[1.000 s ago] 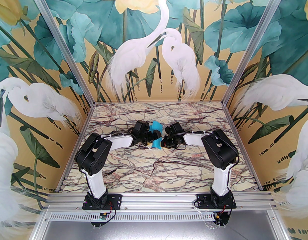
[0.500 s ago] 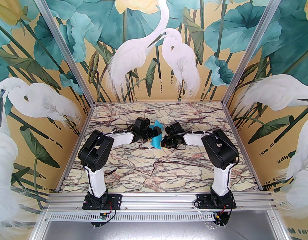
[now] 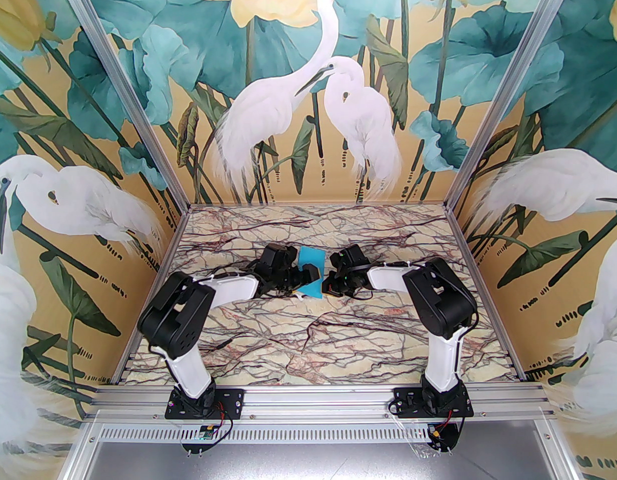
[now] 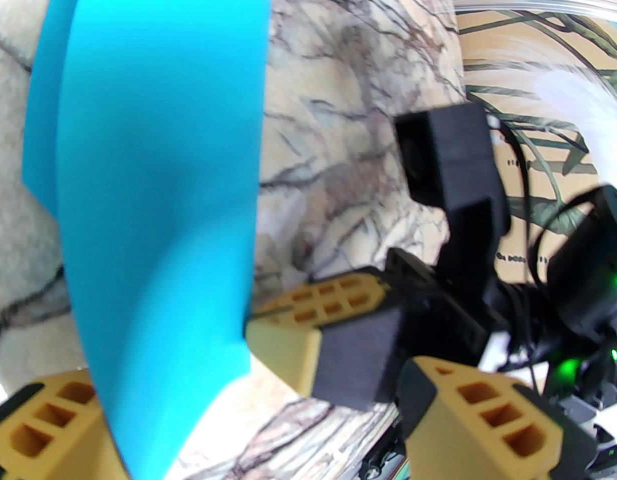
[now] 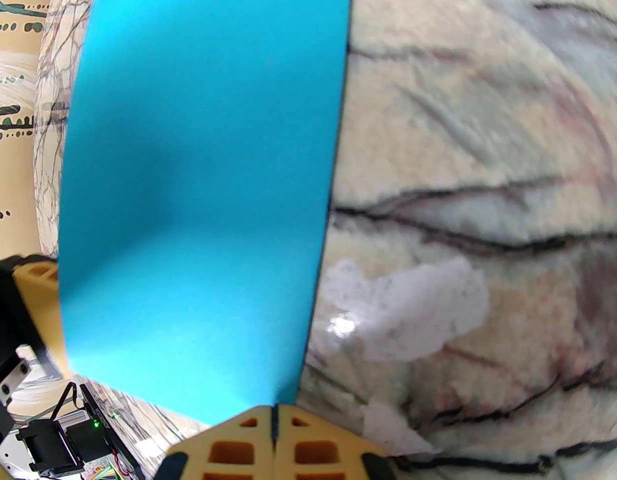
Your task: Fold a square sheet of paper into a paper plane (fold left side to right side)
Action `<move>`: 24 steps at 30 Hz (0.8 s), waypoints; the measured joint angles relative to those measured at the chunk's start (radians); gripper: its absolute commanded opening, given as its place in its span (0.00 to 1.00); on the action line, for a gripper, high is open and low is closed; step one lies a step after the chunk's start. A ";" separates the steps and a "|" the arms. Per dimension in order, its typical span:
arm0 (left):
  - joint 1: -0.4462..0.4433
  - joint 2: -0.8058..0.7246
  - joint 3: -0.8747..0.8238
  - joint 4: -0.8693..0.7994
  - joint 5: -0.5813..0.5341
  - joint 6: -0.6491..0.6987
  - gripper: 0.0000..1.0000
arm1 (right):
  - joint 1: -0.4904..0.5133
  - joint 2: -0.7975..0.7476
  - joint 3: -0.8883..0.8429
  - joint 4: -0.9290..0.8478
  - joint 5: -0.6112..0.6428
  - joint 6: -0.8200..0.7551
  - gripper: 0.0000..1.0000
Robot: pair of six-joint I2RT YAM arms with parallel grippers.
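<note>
Two grippers meet mid-table (image 3: 338, 328) from above, the left gripper (image 3: 304, 277) and right gripper (image 3: 326, 286) with the paper (image 3: 312, 262) doubled over between them.

Left wrist: the jaws stand apart around the bowed top layer; press it flat along the fold.

Right wrist: the fingers are pinched together on the paper's near corner; that pinch should anchor matched edges.
</note>
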 measured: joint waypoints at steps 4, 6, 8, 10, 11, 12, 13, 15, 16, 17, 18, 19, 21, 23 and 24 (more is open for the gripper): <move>0.000 0.000 0.000 0.029 0.018 -0.027 0.83 | 0.000 0.000 0.000 0.000 0.000 0.003 0.00; 0.000 0.000 0.000 0.055 0.031 -0.046 0.83 | 0.000 0.000 0.000 0.000 0.000 0.006 0.00; 0.000 0.002 0.000 0.081 0.043 -0.062 0.83 | 0.000 0.000 0.000 0.000 0.000 0.007 0.00; 0.000 0.009 0.000 0.110 0.057 -0.081 0.83 | 0.000 0.000 0.000 0.000 0.000 0.010 0.00; 0.000 0.013 0.000 0.121 0.061 -0.089 0.83 | 0.000 0.000 0.000 0.000 0.000 0.010 0.00; 0.000 0.016 0.000 0.133 0.067 -0.099 0.83 | 0.000 0.000 0.000 0.000 0.000 0.010 0.00; 0.000 0.018 0.000 0.141 0.069 -0.105 0.83 | 0.000 0.000 0.000 0.000 0.000 0.010 0.00; 0.000 0.018 0.000 0.158 0.076 -0.115 0.82 | 0.000 0.000 0.000 0.000 0.000 0.010 0.00; 0.000 0.019 0.000 0.167 0.079 -0.124 0.82 | 0.000 0.000 0.000 0.000 0.000 0.010 0.00; 0.000 0.022 0.000 0.175 0.082 -0.127 0.82 | 0.000 0.000 0.000 0.000 0.000 0.010 0.00; 0.000 0.025 0.000 0.182 0.082 -0.132 0.82 | 0.000 0.000 0.000 0.000 0.000 0.010 0.00; 0.000 0.028 0.000 0.183 0.083 -0.135 0.82 | 0.000 0.000 0.000 0.000 0.000 0.010 0.00; 0.000 0.029 0.000 0.183 0.082 -0.135 0.83 | 0.000 0.000 0.000 0.000 0.000 0.010 0.00; 0.000 0.029 0.000 0.183 0.082 -0.135 0.82 | 0.000 0.000 0.000 0.000 0.000 0.010 0.00; 0.000 0.029 0.000 0.179 0.082 -0.133 0.82 | 0.000 0.000 0.000 0.000 0.000 0.010 0.00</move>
